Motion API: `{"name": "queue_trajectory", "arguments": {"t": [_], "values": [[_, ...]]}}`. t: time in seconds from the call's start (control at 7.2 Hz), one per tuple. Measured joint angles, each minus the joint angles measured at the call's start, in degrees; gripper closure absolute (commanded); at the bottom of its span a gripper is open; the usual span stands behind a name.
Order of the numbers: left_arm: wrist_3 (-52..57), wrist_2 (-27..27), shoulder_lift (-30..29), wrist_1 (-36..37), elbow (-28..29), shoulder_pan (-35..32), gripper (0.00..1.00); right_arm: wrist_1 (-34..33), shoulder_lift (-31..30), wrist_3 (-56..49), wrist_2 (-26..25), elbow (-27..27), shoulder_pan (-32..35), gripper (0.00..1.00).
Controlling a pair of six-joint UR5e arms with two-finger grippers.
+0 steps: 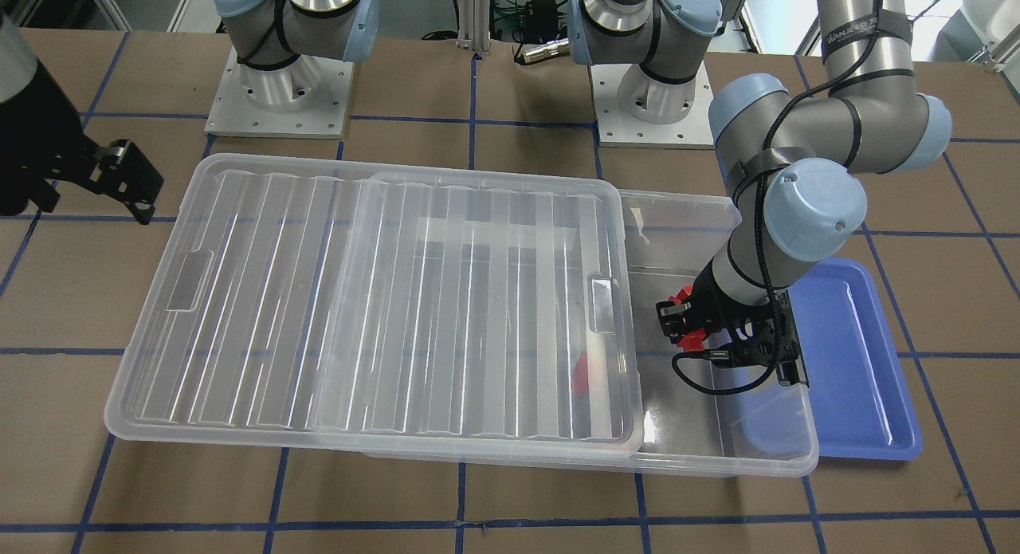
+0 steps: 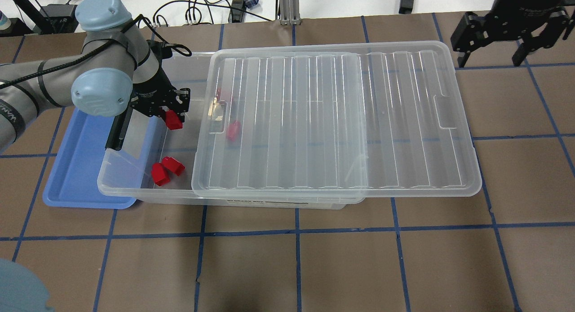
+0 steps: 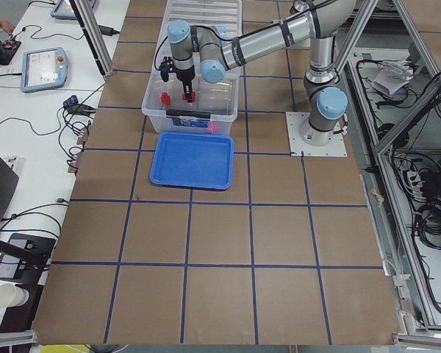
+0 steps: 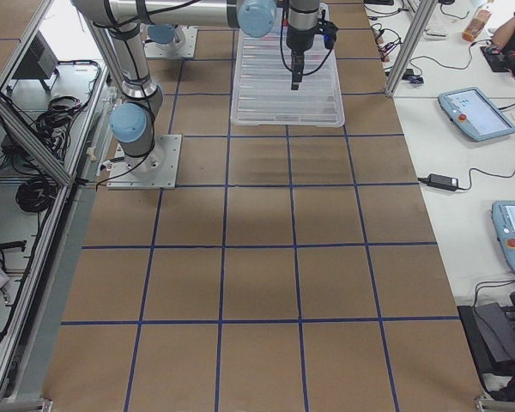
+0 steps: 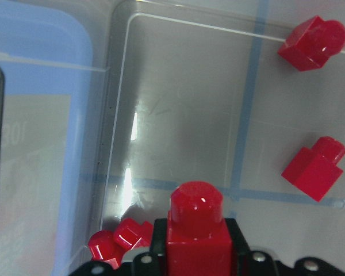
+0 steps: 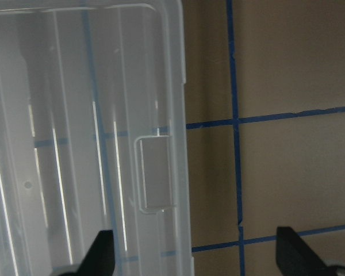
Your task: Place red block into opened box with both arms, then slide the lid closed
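Observation:
My left gripper (image 2: 173,116) is shut on a red block (image 2: 174,120) and hangs over the uncovered end of the clear box (image 2: 117,189); the left wrist view shows the block (image 5: 195,230) between the jaws, nub forward, above the box floor. Several other red blocks (image 2: 166,170) lie inside the box, some under the lid. The ribbed clear lid (image 2: 337,119) rests on the box, shifted toward my right so it overhangs that end. My right gripper (image 2: 492,47) is open, hovering just past the lid's far short end (image 6: 158,178), with nothing between its fingers.
A blue tray (image 2: 76,168) lies against the box's open end, under my left arm. The table is brown paper with a blue tape grid. Both arm bases (image 1: 279,100) stand behind the box in the front-facing view.

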Motion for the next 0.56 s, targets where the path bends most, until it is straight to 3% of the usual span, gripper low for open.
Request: {"name": "queue_trajectory", "arguments": {"t": [0.14,0.56], "values": [[1.42,-0.05,-0.51,0.98,0.30,-0.08,0.00,-1.73,-0.30,-1.97,-1.67,1.81,-2.28,0.00],[3.41,-0.04,0.20,2.01,2.31,-0.32,0.00,-8.41,-1.34,-9.24,-3.98,8.98,-6.48,0.00]]}}
